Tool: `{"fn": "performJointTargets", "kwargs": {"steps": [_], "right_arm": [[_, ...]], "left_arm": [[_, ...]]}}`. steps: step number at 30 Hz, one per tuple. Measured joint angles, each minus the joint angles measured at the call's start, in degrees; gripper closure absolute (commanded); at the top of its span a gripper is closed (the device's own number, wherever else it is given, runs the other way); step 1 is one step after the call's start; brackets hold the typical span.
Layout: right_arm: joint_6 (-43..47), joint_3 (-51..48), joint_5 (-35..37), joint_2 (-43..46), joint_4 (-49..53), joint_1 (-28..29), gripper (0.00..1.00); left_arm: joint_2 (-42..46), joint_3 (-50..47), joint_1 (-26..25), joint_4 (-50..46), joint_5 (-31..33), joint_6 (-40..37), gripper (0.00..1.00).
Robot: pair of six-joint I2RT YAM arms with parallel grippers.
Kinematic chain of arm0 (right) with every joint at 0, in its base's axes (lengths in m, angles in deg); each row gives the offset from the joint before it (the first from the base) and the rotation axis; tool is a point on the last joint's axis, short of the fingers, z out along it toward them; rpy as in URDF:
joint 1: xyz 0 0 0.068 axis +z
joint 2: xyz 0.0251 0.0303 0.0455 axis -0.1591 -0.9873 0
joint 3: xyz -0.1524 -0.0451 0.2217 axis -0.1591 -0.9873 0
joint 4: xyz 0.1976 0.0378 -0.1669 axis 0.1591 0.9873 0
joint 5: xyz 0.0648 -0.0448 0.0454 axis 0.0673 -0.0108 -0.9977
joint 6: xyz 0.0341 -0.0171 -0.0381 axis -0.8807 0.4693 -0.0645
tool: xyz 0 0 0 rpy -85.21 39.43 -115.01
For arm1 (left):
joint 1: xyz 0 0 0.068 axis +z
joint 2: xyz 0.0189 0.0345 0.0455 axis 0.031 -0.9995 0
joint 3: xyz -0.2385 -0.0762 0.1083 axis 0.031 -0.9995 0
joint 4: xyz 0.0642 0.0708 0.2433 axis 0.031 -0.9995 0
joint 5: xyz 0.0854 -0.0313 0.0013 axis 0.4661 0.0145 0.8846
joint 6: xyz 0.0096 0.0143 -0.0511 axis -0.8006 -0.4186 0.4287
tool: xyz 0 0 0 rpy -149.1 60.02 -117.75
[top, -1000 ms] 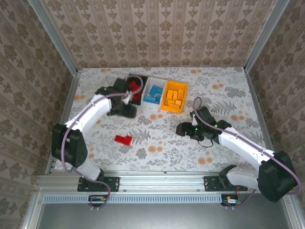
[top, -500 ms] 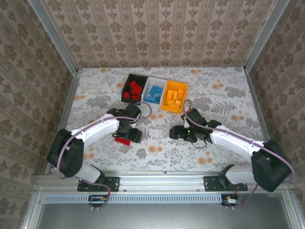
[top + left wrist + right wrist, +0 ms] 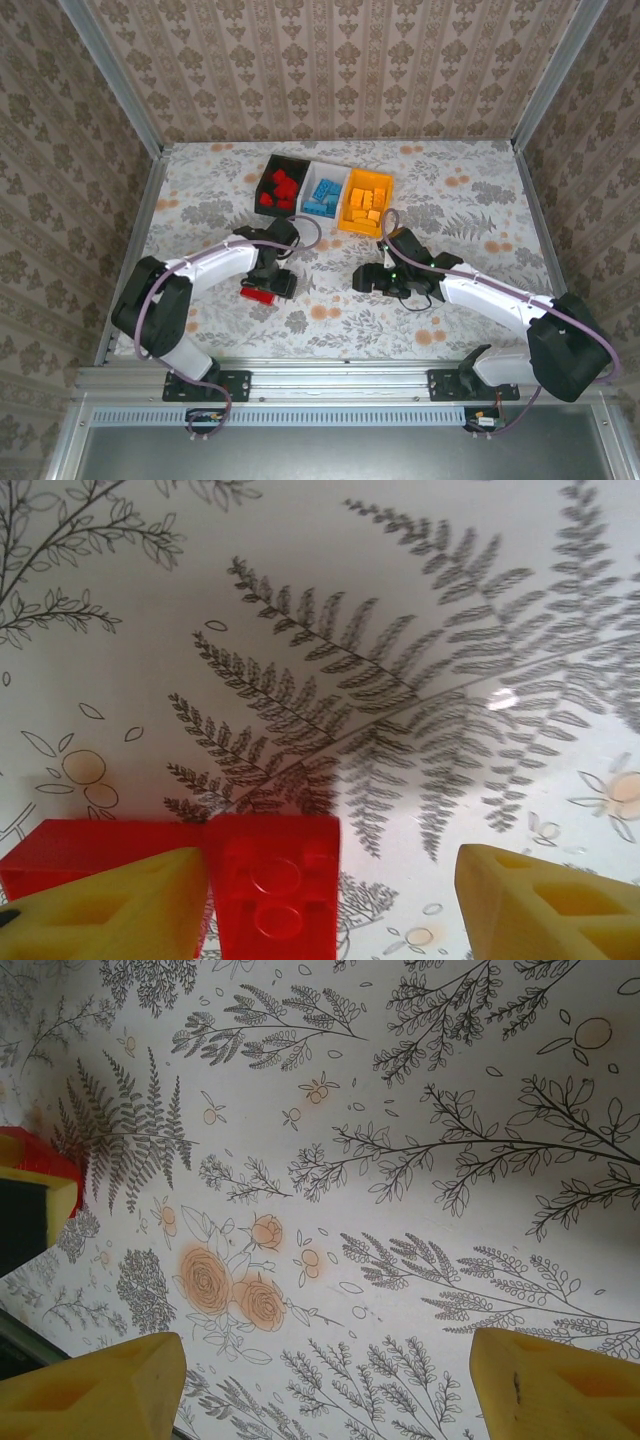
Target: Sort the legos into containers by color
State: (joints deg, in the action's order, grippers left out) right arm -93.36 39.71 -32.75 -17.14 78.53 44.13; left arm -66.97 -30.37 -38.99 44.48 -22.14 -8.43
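- Left wrist view: left gripper [image 3: 330,865] has its jaws wide apart. The red studded plastic lego brick [image 3: 272,885] lies between them, close against the jaw at the left of that view, with a clear gap to the other jaw. It is not gripped.
- Brick: glossy red, round studs on top, with a lower flat red part running behind that same jaw. It sits flat on the fern-printed tabletop [image 3: 420,630].
- Top external view adds the black plastic bin [image 3: 285,162], white plastic bin [image 3: 327,170] and orange plastic bin [image 3: 372,176], joined in a row well beyond the left jaws. They hold red, blue and orange bricks respectively.
- Right wrist view: right gripper [image 3: 325,1345] has its jaws wide, with bare printed tabletop between them. The red brick sits well outside the jaw at the left of that view.
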Motion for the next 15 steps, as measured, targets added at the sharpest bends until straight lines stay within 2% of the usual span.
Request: {"fn": "performJointTargets", "kwargs": {"steps": [7,10,15], "right_arm": [[-0.4,0.0,0.1,0.0,0.0,0.1,0.23],[-0.4,0.0,0.1,0.0,0.0,0.1,0.24],[-0.6,0.0,0.1,0.0,0.0,0.3,0.24]], "left_arm": [[-1.4,0.0,0.1,0.1,0.5,-0.1,0.41],[-1.4,-0.4,-0.4,0.3,0.5,0.2,0.53],[-1.4,-1.8,-0.7,0.6,0.3,0.2,0.61]]}}
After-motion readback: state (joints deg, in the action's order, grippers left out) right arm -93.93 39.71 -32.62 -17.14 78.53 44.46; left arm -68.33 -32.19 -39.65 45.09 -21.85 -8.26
